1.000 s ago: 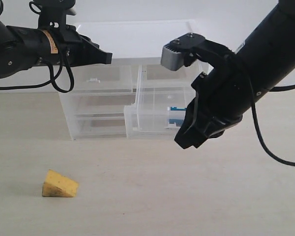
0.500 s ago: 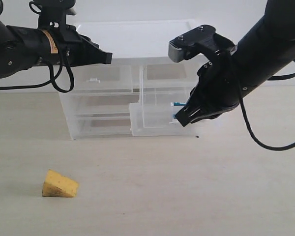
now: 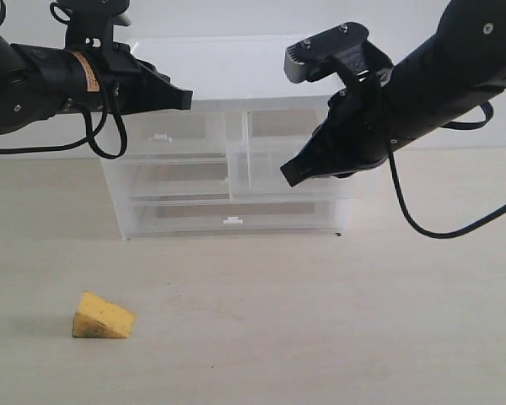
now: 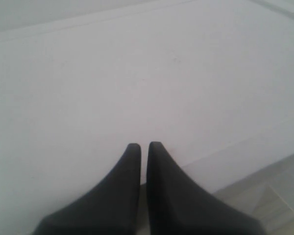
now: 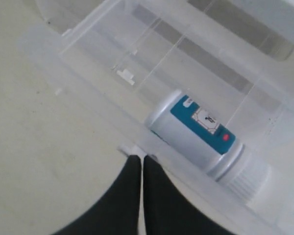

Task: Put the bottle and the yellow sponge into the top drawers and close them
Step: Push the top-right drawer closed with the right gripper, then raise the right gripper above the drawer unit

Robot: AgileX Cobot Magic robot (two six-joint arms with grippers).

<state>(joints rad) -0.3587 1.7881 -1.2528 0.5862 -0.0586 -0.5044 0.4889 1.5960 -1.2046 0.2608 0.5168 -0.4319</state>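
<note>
The bottle (image 5: 201,133) lies on its side inside the right top drawer (image 3: 266,173), teal label up and white cap toward the drawer's corner. In the exterior view the right arm hides it. My right gripper (image 3: 287,177) (image 5: 138,157) is shut, its tips touching the drawer's white tab handle (image 5: 131,149); the drawer still stands well out from the cabinet. The yellow sponge (image 3: 103,317) lies on the table at the front left, far from both grippers. My left gripper (image 3: 188,99) (image 4: 143,145) is shut and empty, hovering over the cabinet's white top (image 4: 137,73). The left top drawer (image 3: 173,135) is closed.
The clear cabinet (image 3: 337,215) stands at the back middle of the pale table (image 3: 320,321). Its two full-width lower drawers are closed, the lowest with a white handle (image 3: 232,221). A pale wall rises behind it.
My right gripper has pushed the right top drawer, with the bottle in it, partway back into the cabinet. The left arm and the sponge have not moved.
</note>
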